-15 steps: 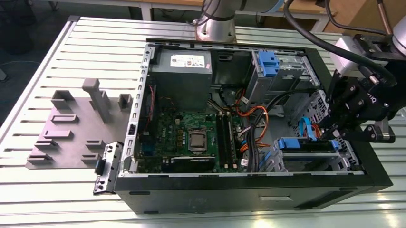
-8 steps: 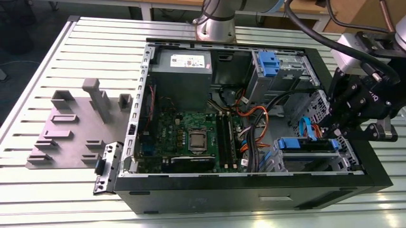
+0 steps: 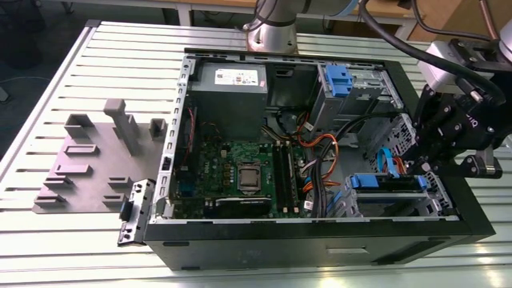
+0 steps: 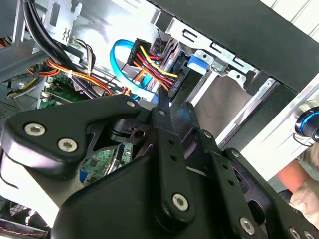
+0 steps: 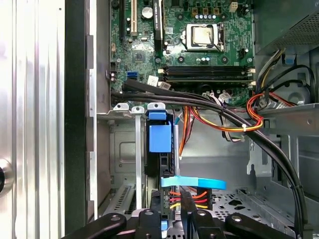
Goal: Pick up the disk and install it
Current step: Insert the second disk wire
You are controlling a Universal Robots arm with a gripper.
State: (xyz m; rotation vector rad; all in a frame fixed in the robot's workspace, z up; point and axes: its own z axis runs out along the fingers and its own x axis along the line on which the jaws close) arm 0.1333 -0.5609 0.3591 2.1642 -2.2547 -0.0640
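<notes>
Hovering at the right edge of the exterior view, the gripper (image 3: 448,157) is sitting just above the lower-right bay of the open case (image 3: 320,252), which is resting on the slatted surface (image 3: 56,240). The disk (image 3: 388,183), a blue-framed block, is lying in that bay directly below and slightly left of the jaws, its long axis running left to right in the frame; cables (image 3: 320,150) are crossing the case beside it.

In the second wrist view, black gripper linkage is covering the lower half of the frame, and the disk's blue edge (image 4: 195,62) is peeking out at upper centre, next to a plug of red and yellow wires (image 4: 149,62). A gloved hand (image 4: 306,191) is showing at the right edge.

In the first wrist view, the disk (image 5: 160,137) is standing edge-on at centre, running vertically above the gripper (image 5: 172,219). The jaws are partly open.
</notes>
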